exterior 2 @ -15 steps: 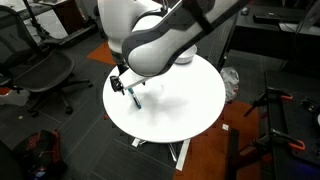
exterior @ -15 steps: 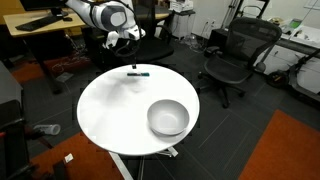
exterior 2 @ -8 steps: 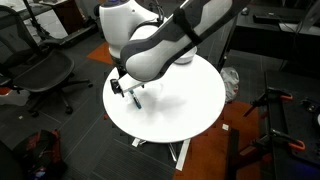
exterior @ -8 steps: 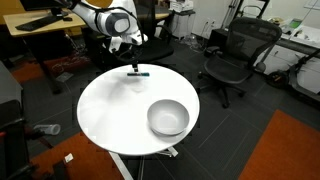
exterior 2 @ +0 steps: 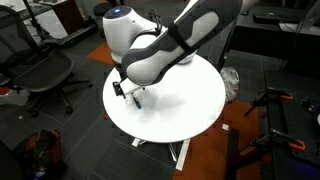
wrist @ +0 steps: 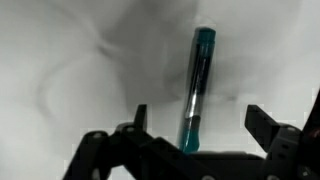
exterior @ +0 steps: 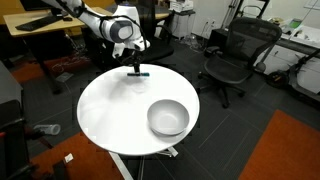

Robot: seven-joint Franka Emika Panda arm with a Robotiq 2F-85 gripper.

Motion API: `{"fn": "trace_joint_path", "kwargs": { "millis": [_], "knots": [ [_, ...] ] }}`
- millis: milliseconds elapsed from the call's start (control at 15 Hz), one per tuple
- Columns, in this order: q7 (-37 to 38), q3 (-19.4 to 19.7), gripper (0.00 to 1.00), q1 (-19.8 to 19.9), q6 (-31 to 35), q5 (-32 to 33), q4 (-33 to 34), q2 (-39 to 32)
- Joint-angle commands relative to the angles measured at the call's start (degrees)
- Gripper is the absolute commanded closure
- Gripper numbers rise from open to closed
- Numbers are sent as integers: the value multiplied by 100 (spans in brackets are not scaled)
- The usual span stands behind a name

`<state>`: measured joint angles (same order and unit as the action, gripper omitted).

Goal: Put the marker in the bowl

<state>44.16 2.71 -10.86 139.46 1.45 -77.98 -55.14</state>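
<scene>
In an exterior view, the black two-finger gripper [exterior: 134, 65] on the white arm is sitting lower than a second ago. It is now hanging just above the thin dark marker with the blue-teal end [exterior: 139, 73]. The marker is lying flat near the far edge of the round, smooth white table [exterior: 105, 115]. The deep, plain white-grey bowl [exterior: 168, 118] is standing well apart from it, empty. That drop is suggesting the grasp is about to begin.

In an exterior view, the bulky glossy arm is hiding the bowl, and the gripper [exterior 2: 127, 91] is hovering close over the table edge.

In the wrist view, the fingers [wrist: 140, 113] are spreading wide, holding nothing. The marker [wrist: 197, 85] is lying between them, its slick barrel catching a highlight against the matte, softly shadowed tabletop.
</scene>
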Motion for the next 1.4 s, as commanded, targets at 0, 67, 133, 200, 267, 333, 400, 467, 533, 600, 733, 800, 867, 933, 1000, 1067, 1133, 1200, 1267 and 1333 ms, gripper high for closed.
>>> {"fn": "trace_joint_path", "kwargs": {
  "millis": [0,67,133,200,267,333,400,467,533,600,733,800,867,933,1000,1067,1133,1200,1267,1333],
  "knots": [
    [-180,31,0,35,-109,-165,324,-206],
    [-182,34,0,40,-111,-162,348,-237],
    [-183,34,0,46,-117,-162,375,-266],
    [-175,44,0,43,-126,-154,400,-295],
    [-164,52,0,36,-140,-147,439,-326],
    [-155,63,0,30,-149,-140,459,-351],
    [-132,81,0,9,-188,-127,497,-377],
    [-104,104,25,-14,-227,-110,542,-404],
    [-107,104,26,-15,-240,-111,569,-423],
    [-110,102,34,-12,-251,-114,598,-441],
    [-120,97,51,-1,-262,-119,642,-473],
    [-122,97,58,4,-271,-121,663,-487],
    [-117,94,64,2,-247,-123,652,-503],
    [-124,91,73,9,-242,-126,663,-519],
    [-132,96,80,19,-257,-126,667,-516],
    [-134,100,88,23,-288,-123,685,-515],
    [-134,97,95,26,-342,-128,700,-502],
    [-147,92,100,31,-369,-129,674,-465],
    [-208,65,98,54,-431,-137,582,-362],
    [-227,67,95,63,-401,-134,485,-273]
  ]
}}
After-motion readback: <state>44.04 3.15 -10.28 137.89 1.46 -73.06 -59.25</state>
